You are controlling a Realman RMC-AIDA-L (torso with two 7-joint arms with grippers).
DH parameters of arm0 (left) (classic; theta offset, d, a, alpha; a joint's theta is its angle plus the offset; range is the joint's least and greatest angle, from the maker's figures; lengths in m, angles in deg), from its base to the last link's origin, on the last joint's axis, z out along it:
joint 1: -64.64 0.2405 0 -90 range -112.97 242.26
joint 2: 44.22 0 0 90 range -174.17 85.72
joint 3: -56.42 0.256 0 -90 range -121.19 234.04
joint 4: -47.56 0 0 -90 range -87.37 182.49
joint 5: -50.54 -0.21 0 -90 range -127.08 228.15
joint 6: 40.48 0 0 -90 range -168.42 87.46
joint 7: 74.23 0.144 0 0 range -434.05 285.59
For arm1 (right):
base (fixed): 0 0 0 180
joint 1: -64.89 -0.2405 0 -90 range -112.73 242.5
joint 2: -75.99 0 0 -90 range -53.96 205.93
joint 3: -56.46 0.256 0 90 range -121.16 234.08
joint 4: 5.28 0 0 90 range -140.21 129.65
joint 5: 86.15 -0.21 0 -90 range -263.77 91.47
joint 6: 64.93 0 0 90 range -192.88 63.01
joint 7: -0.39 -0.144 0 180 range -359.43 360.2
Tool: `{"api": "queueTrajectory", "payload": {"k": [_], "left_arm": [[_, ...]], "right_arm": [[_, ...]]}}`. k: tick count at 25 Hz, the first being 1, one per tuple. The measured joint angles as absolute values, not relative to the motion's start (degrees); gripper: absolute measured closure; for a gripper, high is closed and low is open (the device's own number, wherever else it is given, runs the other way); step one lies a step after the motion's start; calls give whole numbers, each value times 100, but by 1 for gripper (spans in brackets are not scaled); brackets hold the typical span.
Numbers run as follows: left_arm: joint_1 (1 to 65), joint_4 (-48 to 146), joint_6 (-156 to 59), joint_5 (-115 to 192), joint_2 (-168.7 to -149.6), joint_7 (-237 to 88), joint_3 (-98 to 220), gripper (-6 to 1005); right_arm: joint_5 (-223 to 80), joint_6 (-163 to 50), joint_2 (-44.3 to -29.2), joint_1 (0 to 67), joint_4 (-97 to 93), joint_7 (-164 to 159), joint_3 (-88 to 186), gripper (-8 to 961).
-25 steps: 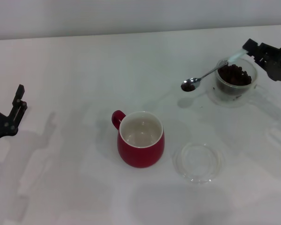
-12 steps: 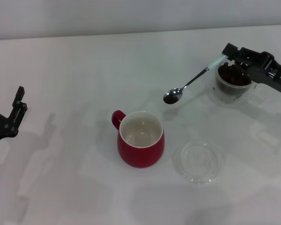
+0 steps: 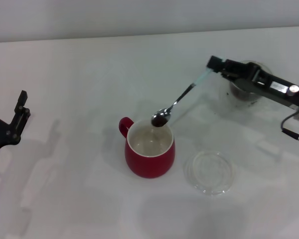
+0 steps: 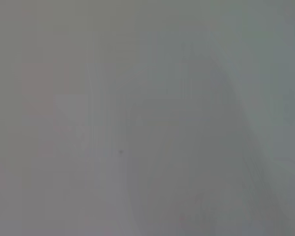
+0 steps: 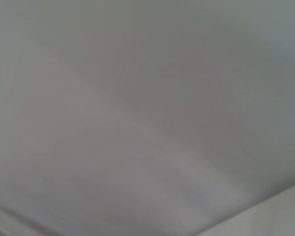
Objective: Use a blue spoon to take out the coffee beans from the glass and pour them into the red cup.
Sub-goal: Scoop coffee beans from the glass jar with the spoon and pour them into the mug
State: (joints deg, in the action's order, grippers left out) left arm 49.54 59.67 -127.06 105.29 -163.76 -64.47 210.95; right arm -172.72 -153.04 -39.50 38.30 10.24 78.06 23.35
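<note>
One blue spoon in right pincer, one red cup

You are looking at two matte black arms showing against a white surface. The right arm is showing as a long, narrow black link, with a small round silver disc and a pale label strip sitting on its upper face. A thin black cable is looping out from its outer end, near a light grey housing at the picture's edge. The right gripper is appearing as a blocky black tip. The left gripper is showing flat black bars, squared at the tips, with small pivot fittings dotting the linkage. Both wrist cameras are showing nothing of the robot.
</note>
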Motion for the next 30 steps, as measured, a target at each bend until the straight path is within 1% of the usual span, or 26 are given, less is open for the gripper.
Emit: {"api": "queueTrajectory", "payload": {"k": [4,11,21,30], "left_arm": [[4936,5968,-12706,10529,-16376,-6447,21094,328],[4928,5969,-12691,10529,-16383,-6447,21094,329],[4873,5982,-12585,10530,-16384,-6447,21094,328],[4816,5988,-12554,10574,-16384,-6447,21093,328]], "right_arm": [[-17256,-15115,-3971,3648,951,7861,2042,807],[-17234,-14905,-3984,3523,975,8159,1832,807],[-17260,-15267,-3947,3588,1025,9253,1801,807],[-17244,-15770,-3950,3655,991,10139,1784,807]]}}
